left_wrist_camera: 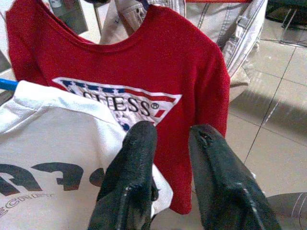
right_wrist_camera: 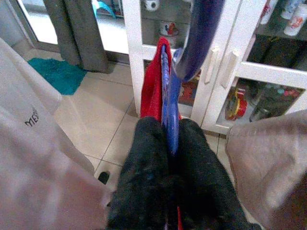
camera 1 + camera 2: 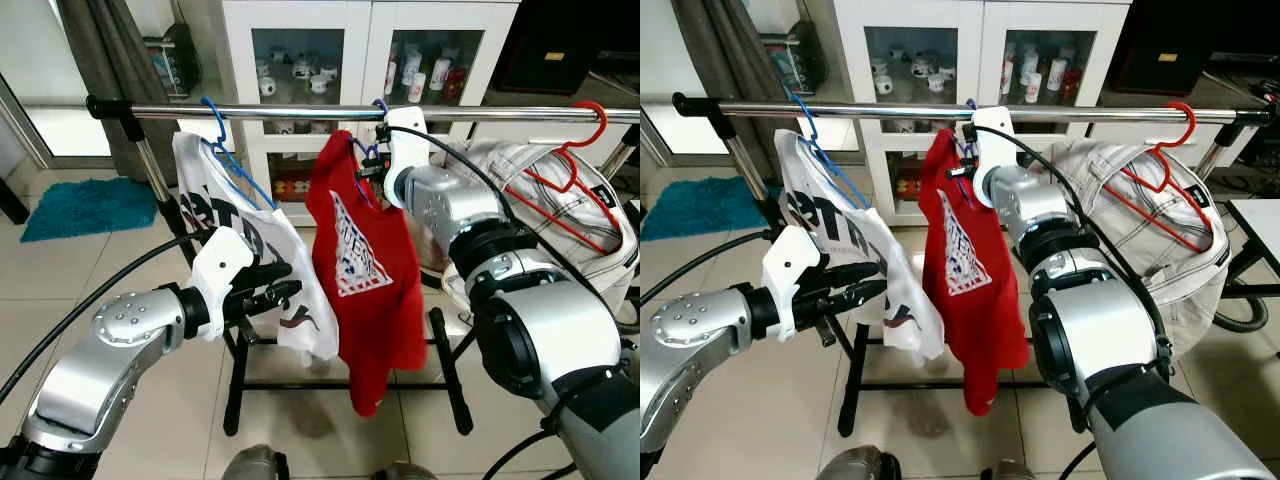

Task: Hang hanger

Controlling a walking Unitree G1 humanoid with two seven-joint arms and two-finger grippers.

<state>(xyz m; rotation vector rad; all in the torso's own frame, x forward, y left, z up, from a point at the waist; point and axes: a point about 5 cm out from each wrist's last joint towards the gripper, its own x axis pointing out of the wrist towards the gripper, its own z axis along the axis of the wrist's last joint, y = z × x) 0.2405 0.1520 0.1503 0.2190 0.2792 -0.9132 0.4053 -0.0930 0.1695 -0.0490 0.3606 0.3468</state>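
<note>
right tool (image 3: 372,160) is pressed tight on the purple hanger (image 2: 169,96) of the red t-shirt (image 3: 365,270), its hook at the rail (image 3: 300,112); only letting go seems left. left tool (image 3: 275,285), fingers spread, hovers near the white t-shirt (image 3: 250,250).

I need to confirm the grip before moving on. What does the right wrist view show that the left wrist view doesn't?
Right wrist view: the right gripper shut on the purple hanger, whose hook curves up before the white cabinet.

Left wrist view: the left gripper open, holding nothing, beside the white shirt, with the printed front of the red shirt behind.

Both: the red shirt and the tiled floor.
</note>
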